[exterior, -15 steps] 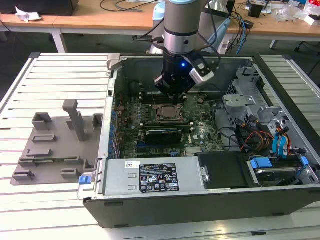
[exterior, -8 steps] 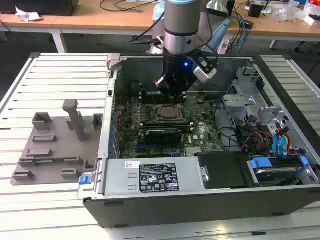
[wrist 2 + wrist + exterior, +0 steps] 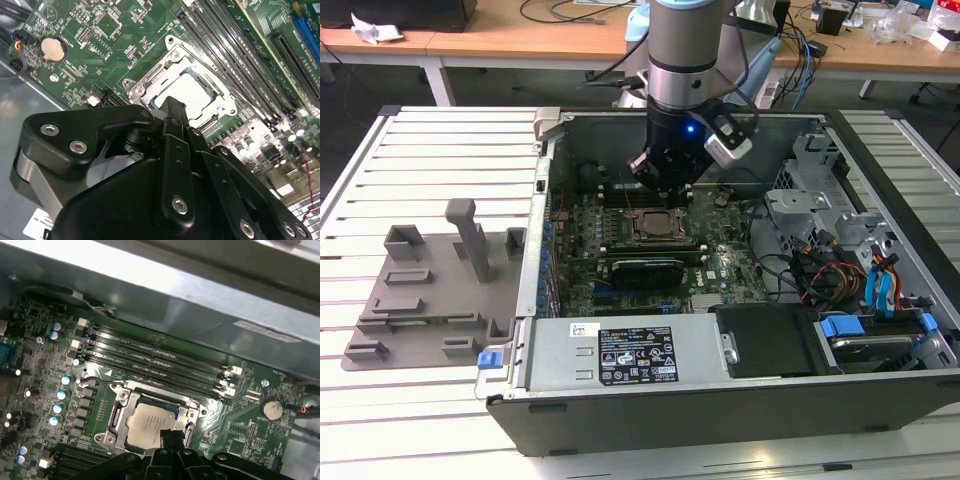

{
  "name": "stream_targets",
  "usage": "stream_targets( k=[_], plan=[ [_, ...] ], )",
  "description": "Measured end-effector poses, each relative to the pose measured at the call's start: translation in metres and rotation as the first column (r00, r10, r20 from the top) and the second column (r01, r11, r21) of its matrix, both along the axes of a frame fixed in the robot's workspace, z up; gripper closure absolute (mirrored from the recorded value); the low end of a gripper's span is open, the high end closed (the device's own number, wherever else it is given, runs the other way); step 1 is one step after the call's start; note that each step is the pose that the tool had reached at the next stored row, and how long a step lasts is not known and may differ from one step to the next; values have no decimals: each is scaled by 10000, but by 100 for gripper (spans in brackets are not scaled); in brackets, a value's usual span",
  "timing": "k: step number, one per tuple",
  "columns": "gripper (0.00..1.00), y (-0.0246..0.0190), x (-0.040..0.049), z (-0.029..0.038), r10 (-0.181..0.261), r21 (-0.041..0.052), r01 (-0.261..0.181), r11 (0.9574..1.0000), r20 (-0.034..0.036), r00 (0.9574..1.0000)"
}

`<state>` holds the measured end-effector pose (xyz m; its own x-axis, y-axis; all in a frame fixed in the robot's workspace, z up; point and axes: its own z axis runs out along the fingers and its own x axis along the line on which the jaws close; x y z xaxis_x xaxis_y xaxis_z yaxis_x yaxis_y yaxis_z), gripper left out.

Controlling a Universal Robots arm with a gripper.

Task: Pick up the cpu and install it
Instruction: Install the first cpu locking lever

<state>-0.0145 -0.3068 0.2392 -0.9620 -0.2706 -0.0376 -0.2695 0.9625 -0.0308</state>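
grey fixture tray [image 3: 425,300] sat on the slatted tabletop [image 3: 380,420] at the exterior view's left, w/ nothing on it. right of it lay the open pc case [image 3: 740,400], motherboard [image 3: 720,265] face up so the socket could be reached from above. the cpu [image 3: 150,424] sat flat inside the socket frame [image 3: 117,415], seen in both wrist views, apparently already seated. gripper [image 3: 665,185] hung just over the socket, one dark fingertip [image 3: 172,107] near the chip's edge; couldn't tell if the jaws were wide, narrow or touching it. drive bays w/ blue clips [image 3: 840,325] at the far right.
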Motion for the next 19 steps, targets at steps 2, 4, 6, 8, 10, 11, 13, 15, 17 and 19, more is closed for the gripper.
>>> stream_targets(
  k=[2,4,6,8,10,11,13,15,17,19],
  plan=[
    [89,0,0,0,-244,-3,244,9997,0,9997],
    [89,0,0,0,-495,-4,495,9988,0,9988],
    [89,0,0,0,-720,-6,720,9974,0,9974],
    [89,0,0,0,-956,-7,956,9954,0,9954],
    [89,0,0,0,-1283,-8,1283,9917,0,9917],
    [89,0,0,0,-1479,-7,1479,9890,1,9890],
    [89,0,0,0,-1639,-7,1639,9865,0,9865],
    [89,0,0,0,-1807,-7,1807,9835,0,9835],
    [89,0,0,0,-2003,-7,2003,9797,1,9797],
    [89,0,0,0,-2454,-8,2454,9694,1,9694]
  ],
)
